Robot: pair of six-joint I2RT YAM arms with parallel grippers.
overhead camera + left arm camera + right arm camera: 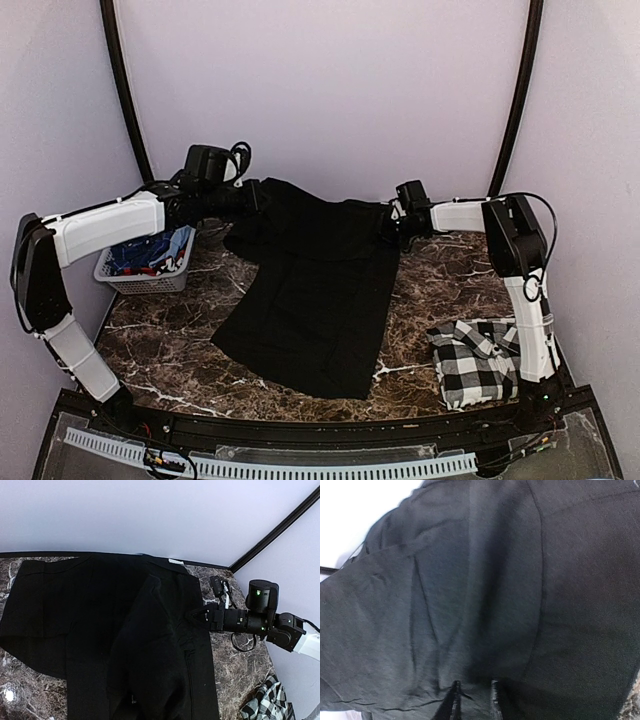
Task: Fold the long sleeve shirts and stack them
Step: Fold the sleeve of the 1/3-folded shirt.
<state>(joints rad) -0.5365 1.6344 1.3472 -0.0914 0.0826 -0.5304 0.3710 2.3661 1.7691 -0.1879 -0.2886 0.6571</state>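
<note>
Top external view: checked black-and-white cloth shirt (478, 360) lies folded; plain black cloth shirt (320, 290) is only partly folded, left end effector (257, 196) seemingly pinching it; right end effector (391, 222), cannot tell.

The overhead camera is sitting high behind the arm bases, looking down and forward over the whole marble table (170, 350) toward the back wall. It is taking in the black shirt (320, 290), the checked shirt (475, 360) and the basket (150, 270). The left wrist camera is hanging well above the table's far left side, facing across the black shirt toward the right arm (250, 620), and it is catching a corner of the checked shirt at its lower edge. The right wrist camera is pressing in very close, with dark cloth filling nearly its whole frame. It is probably seeing that same black shirt.
</note>
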